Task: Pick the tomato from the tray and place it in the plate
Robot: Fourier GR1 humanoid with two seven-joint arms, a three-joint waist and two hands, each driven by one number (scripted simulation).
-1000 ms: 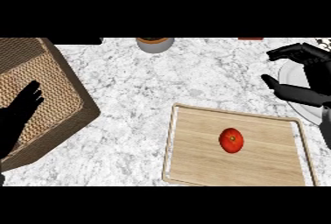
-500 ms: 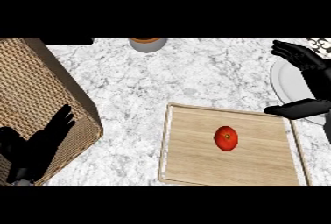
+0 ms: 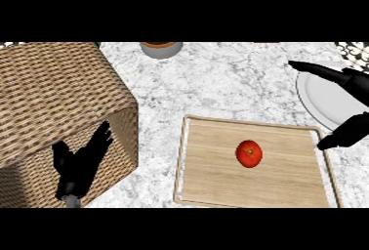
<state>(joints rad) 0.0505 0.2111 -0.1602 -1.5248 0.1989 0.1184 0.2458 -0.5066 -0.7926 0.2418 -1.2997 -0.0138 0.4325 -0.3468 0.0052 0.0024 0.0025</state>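
On the tray: the tomato (image 3: 249, 153) lies alone on the wood, about at the middle, whole in view and touched by neither hand.
Tray: the tray (image 3: 216, 185) is a pale wooden board with a raised rim, flat on the desk (image 3: 231, 83); its near rim runs right along the view's lower limit.
Plate: the plate (image 3: 320, 100) is white and sits on the desk just beyond the tray's far right corner; its right part is cut off by the view's edge, and dark fingers cover parts of it.
Right hand: the right hand (image 3: 349, 78) shows only in part, its palm out past the view's right edge. Its fingers are spread wide and hold nothing. One long finger points left above the plate; another dark part hangs over the tray's far right corner, finger or thumb I cannot tell.
Left hand: the left hand (image 3: 75, 163) is well left of the tray, in front of the basket's side wall, fingers straight and slightly fanned, pointing up, holding nothing; the wrist is cut off below.
Basket: the basket (image 3: 51, 93) is a woven wicker box left of the tray, cut off at the view's left edge.
Round vessel: the round vessel (image 3: 161, 48) stands beyond the tray's far left corner, cropped at the top; what it is cannot be told.
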